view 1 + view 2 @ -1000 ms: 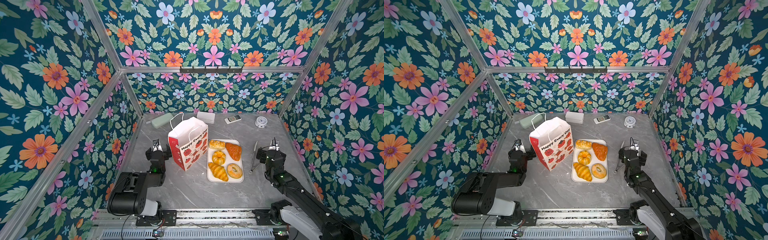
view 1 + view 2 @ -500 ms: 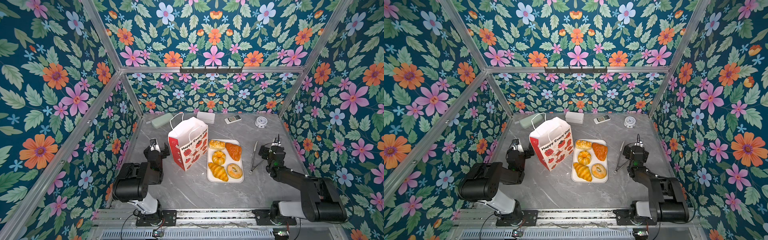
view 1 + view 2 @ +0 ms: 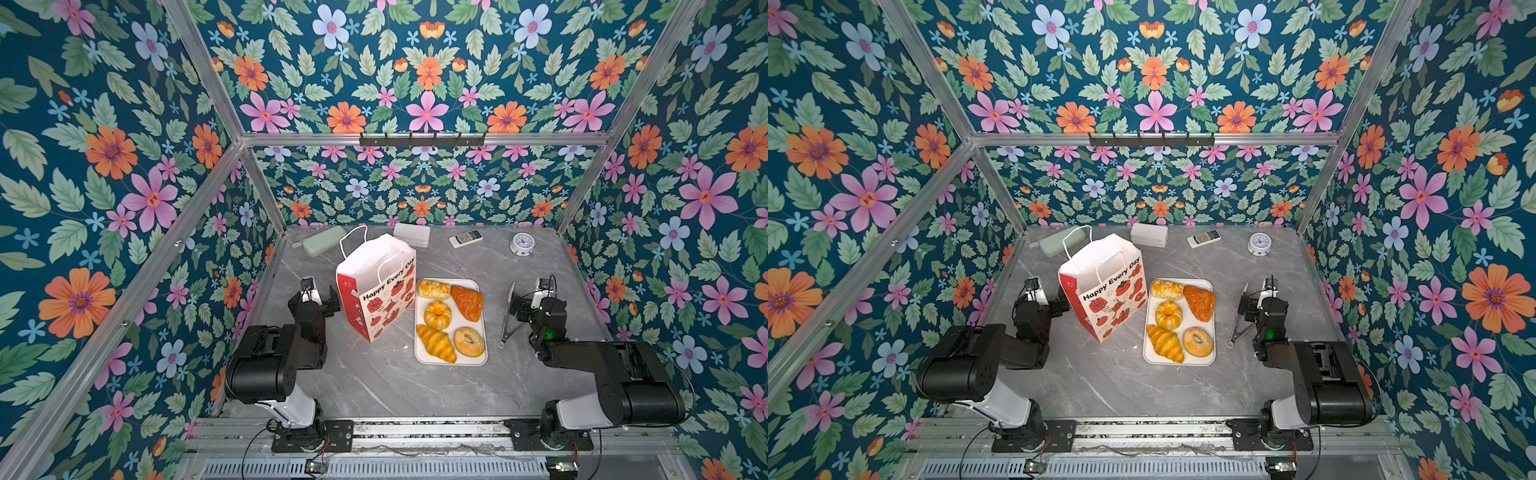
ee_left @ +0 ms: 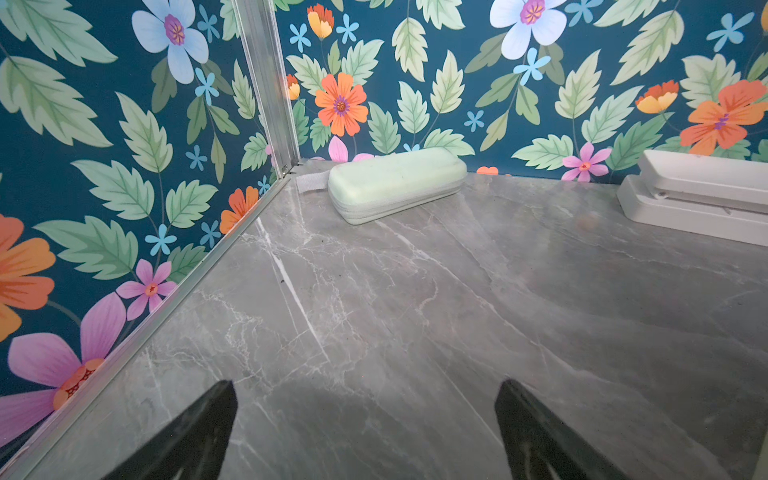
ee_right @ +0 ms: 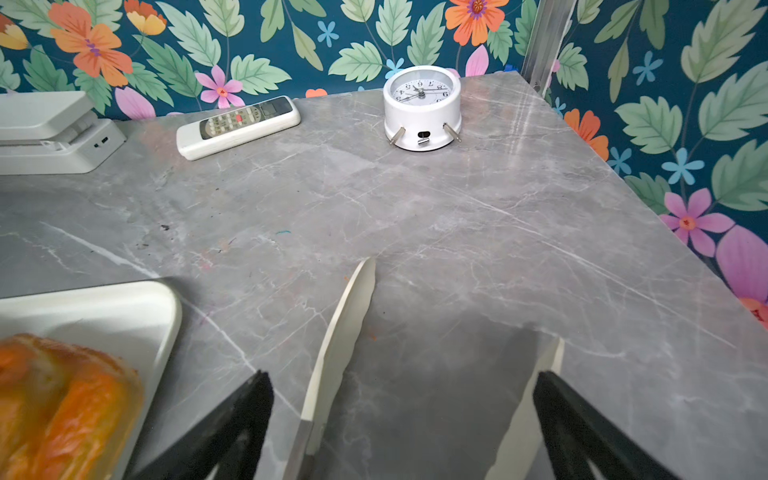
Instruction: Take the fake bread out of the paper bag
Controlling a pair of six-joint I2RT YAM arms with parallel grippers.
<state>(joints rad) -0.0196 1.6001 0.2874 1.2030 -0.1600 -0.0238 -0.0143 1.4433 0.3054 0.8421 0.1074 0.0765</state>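
Note:
The paper bag [image 3: 376, 286] [image 3: 1104, 286] stands upright and open left of centre, and only white paper shows in its mouth. The fake bread lies on a white tray [image 3: 451, 362] right of the bag: a roll [image 3: 433, 289], a turnover [image 3: 468, 302] [image 5: 62, 407], a fluted bun [image 3: 437, 315], a croissant [image 3: 436, 343] and a bagel [image 3: 469, 341]. My left gripper [image 3: 321, 293] [image 4: 365, 386] is open and empty, low over the table just left of the bag. My right gripper [image 3: 530, 297] [image 5: 401, 376] is open, right of the tray, straddling tongs [image 5: 345, 340] without gripping them.
The tongs [image 3: 508, 316] lie on the table beside the tray. Along the back wall sit a green case [image 3: 324, 240] [image 4: 395, 183], a white box [image 3: 411, 235], a remote [image 3: 465, 238] [image 5: 237, 124] and a small clock [image 3: 522, 243] [image 5: 422, 104]. Flowered walls close in three sides.
Both arms have shifted at the elbows. The grippers stay open at about the same spots. Bag, tray and bread have not moved.

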